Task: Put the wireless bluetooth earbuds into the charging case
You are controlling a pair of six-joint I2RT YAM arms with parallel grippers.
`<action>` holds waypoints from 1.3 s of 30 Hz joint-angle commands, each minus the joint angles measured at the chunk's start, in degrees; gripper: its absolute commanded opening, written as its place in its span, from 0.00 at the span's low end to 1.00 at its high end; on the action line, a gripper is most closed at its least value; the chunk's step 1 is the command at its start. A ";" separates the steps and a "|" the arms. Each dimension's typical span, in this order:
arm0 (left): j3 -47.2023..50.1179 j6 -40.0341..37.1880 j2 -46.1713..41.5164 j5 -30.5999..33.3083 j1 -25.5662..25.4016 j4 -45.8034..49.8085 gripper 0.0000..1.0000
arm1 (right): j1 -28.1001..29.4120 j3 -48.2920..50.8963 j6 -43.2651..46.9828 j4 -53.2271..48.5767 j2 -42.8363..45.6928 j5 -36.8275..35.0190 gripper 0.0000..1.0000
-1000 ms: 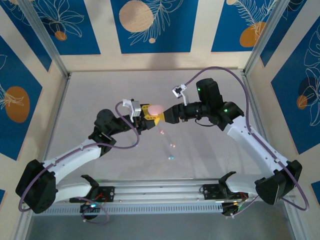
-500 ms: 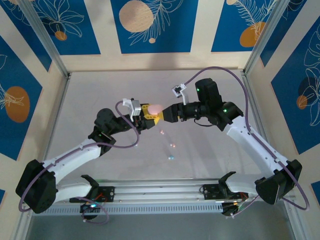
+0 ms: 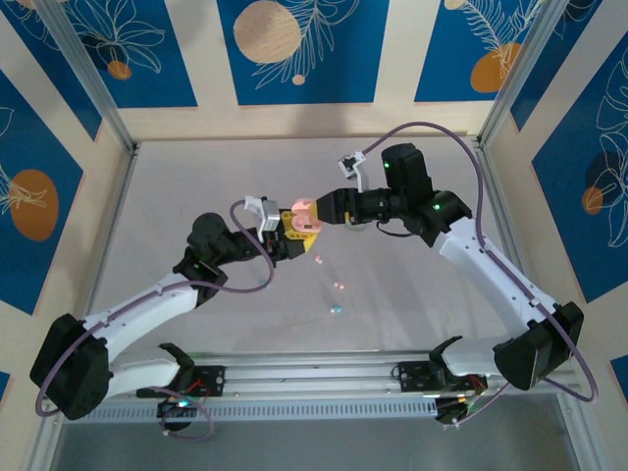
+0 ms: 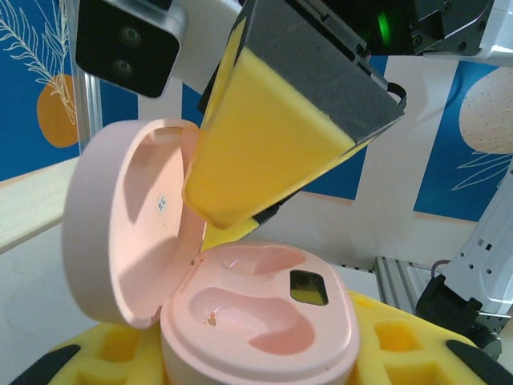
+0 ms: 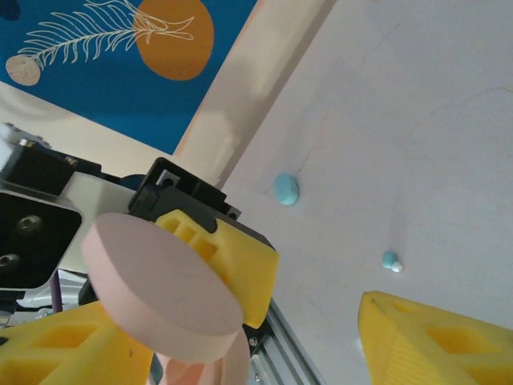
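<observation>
Left pincer tight around smooth, rounded pink case, hinged lid ajar; right pincer agape, foam-padded

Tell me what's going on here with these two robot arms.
The left gripper holds a pink charging case up off the table, with its lid swung open. The right gripper, jaws apart, has one finger reaching in beside the open lid. The case's wells look empty. A few tiny earbuds lie loose on the table below, so none is in yet.
</observation>
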State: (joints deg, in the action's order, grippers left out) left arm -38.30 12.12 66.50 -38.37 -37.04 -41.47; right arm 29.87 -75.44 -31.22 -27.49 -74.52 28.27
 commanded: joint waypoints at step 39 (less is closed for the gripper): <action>2.53 -4.33 -10.82 9.79 -0.47 0.93 0.27 | 0.94 21.65 -13.92 -11.34 -7.93 -18.59 0.39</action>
State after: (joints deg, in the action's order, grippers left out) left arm -35.81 8.84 56.86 -29.47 -37.06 -40.84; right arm 28.99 -55.00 -40.84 -39.38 -80.34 11.62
